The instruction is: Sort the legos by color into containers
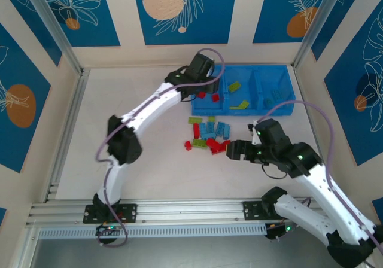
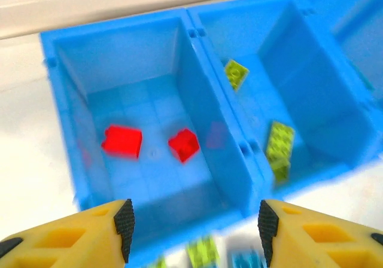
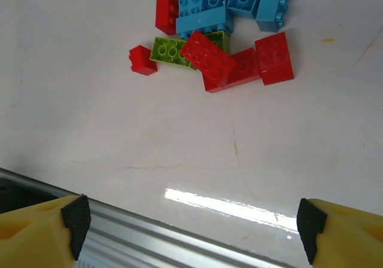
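Note:
The blue tray [image 1: 281, 107] stands at the back right, its three containers side by side. My left gripper [image 1: 205, 87] hovers over the near edge of the left container, open and holding nothing [image 2: 194, 229]. Below it two red legos [image 2: 122, 141] [image 2: 184, 145] lie on that container's floor. Three lime green legos [image 2: 236, 73] [image 2: 279, 145] lie in the middle container. Light blue legos [image 1: 277, 94] lie in the right one. A loose pile of red, green and blue legos [image 1: 208, 135] lies in front of the tray. My right gripper [image 1: 230, 150] stands open just right of the pile [image 3: 209, 55], nothing between its fingers [image 3: 191, 226].
An aluminium rail [image 1: 179, 211] runs along the table's near edge, seen close under the right gripper [image 3: 149, 238]. Patterned walls close in the back and both sides. A purple cable [image 1: 218, 64] loops over each arm. Bare table [image 1: 119, 94] spreads left of the tray.

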`<state>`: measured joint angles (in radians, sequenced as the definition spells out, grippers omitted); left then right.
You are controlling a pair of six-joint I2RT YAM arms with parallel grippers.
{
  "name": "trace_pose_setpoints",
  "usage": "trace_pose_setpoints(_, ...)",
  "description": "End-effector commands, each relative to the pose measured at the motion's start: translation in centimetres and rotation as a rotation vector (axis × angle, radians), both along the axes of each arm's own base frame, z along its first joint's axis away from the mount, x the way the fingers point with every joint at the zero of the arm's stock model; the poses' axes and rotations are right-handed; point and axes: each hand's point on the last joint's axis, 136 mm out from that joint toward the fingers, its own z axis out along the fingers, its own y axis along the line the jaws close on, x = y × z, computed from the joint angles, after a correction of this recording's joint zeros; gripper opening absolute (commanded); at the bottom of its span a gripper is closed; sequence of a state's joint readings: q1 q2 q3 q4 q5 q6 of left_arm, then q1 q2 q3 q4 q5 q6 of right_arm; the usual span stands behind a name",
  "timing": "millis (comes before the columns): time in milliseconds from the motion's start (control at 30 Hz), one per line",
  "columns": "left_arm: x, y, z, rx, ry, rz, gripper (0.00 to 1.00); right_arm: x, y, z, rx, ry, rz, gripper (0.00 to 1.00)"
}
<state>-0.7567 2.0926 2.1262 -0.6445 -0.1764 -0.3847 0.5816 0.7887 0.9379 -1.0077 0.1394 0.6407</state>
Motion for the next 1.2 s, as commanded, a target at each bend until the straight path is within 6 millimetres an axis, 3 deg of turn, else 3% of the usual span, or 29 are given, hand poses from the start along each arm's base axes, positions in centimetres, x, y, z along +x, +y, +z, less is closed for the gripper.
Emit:
trace_pose_setpoints(0, -6.4, 1.8, 8.5, -0.127, -0.15, -0.096, 0.58, 2.8, 2.0, -0.8, -0.075, -0.092, 0.122, 0.92)
trace_pose_setpoints(100, -11.6, 5.6, 9.5, -0.139, -0.218, -0.147, 0.58, 4.7, 3.2, -2.6, -0.166, -0.114, 0.212, 0.92)
trace_pose_setpoints(233, -17.8, 10.7, 8.7, -0.106, -0.276, -0.257, 0.58, 6.6, 5.2, -5.5, -0.255, -0.096, 0.339, 0.92)
trace_pose_setpoints(400, -24.7, 14.2, 7.2, -0.033, -0.337, -0.504, 0.65, 9.2, 6.6, -9.3, -0.353, -0.042, 0.386, 0.92)
trace_pose_setpoints(500, -27.3, 15.6, 5.6, 0.066, -0.394, -0.649, 0.75, 10.4, 6.8, -11.4, -0.408, 0.006, 0.386, 0.88)
trace_pose_setpoints(633, -28.4, 16.8, 4.0, 0.183, -0.497, -0.744, 0.91, 10.9, 7.0, -13.5, -0.447, 0.066, 0.378, 0.68)
trace_pose_setpoints(900, -27.1, 17.2, 2.0, 0.262, -0.595, -0.72, 0.97, 10.1, 6.1, -14.8, -0.511, 0.078, 0.356, 0.39)
trace_pose_setpoints(1033, -26.7, 17.5, 1.2, 0.29, -0.581, -0.705, 0.97, 9.8, 6.3, -12.7, -0.482, 0.023, 0.338, 0.27)
trace_pose_setpoints(1167, -26.4, 17.8, 0.7, 0.299, -0.59, -0.688, 0.98, 10.6, 6.9, -7.0, -0.377, -0.148, 0.263, 0.24)
